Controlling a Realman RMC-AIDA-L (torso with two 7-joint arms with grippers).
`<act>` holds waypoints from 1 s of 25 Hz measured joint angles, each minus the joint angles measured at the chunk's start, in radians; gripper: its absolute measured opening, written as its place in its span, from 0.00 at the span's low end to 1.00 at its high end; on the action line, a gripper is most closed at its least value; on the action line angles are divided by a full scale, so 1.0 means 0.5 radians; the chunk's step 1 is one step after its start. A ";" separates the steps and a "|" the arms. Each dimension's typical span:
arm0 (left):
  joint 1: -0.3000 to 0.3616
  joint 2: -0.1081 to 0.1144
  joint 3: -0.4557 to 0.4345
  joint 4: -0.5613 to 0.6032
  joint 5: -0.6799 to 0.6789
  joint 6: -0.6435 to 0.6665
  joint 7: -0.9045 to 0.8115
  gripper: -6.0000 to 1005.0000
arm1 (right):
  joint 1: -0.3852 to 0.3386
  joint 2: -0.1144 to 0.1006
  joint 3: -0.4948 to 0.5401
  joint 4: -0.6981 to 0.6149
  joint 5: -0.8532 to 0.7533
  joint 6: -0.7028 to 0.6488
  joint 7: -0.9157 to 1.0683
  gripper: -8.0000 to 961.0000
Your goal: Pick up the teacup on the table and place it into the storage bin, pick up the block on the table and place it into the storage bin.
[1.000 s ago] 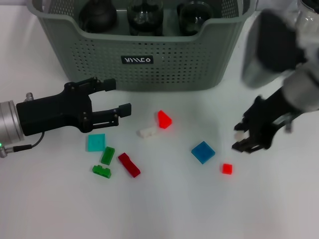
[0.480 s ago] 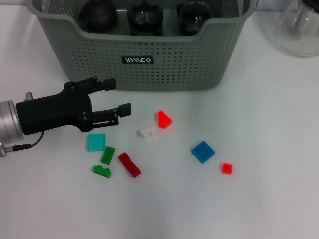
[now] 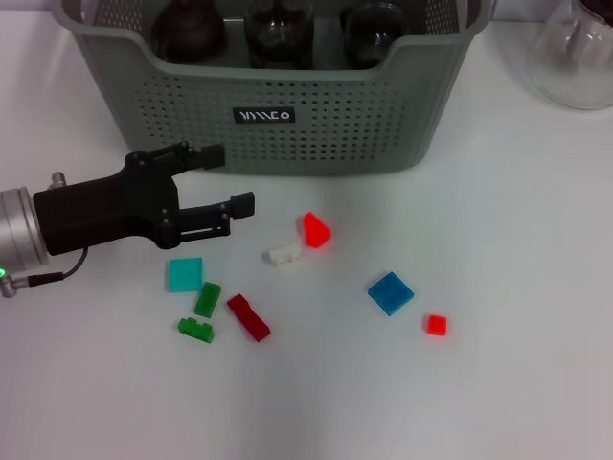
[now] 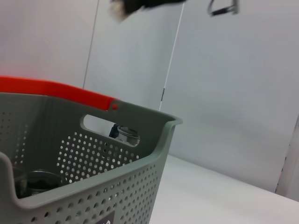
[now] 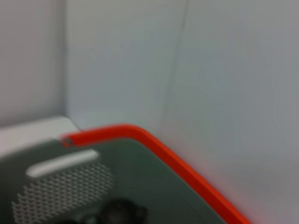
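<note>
Right arm gone from the desk (image 3: 536, 383); blocks still to clear.
Left gripper (image 3: 228, 179), fingers spread and empty, hovers beside the storage bin (image 3: 316, 134), near the teal block (image 3: 185, 274); right fingers unseen.

A white bench (image 3: 536, 402) carries everything; at its far edge stands the bin (image 3: 316, 125), grey-green and perforated, with a small black label on its near wall; to the bin's right, at the corner of the head view, sits a clear glass vessel (image 3: 579, 57) — only partly in view. Nearer, small blocks lie scattered and apart: a teal square (image 3: 185, 274); just below it a green block (image 3: 207, 299) and a second green piece (image 3: 195, 330); a dark red brick (image 3: 248, 317) beside them; a white piece (image 3: 283, 254) close to a red wedge (image 3: 315, 230); farther right a blue square (image 3: 391, 292) and a small red cube (image 3: 436, 325).
</note>
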 joint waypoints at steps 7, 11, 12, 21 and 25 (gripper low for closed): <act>-0.006 -0.007 -0.003 0.000 -0.009 0.000 -0.002 0.82 | 0.085 0.147 -0.271 0.372 -0.345 0.656 -0.084 0.58; -0.010 -0.007 -0.004 -0.001 -0.009 -0.001 -0.008 0.82 | 0.111 0.235 -0.350 0.454 -0.538 0.885 -0.103 0.59; -0.010 -0.006 -0.004 -0.001 -0.009 -0.005 -0.010 0.82 | 0.113 0.259 -0.363 0.458 -0.584 0.917 -0.103 0.60; -0.003 -0.010 -0.005 -0.003 -0.009 -0.022 -0.014 0.82 | 0.109 0.332 -0.404 0.424 -0.810 0.944 -0.070 0.62; 0.001 -0.010 -0.007 -0.003 -0.009 -0.023 -0.014 0.82 | 0.075 0.332 -0.405 0.347 -0.812 0.931 -0.050 0.64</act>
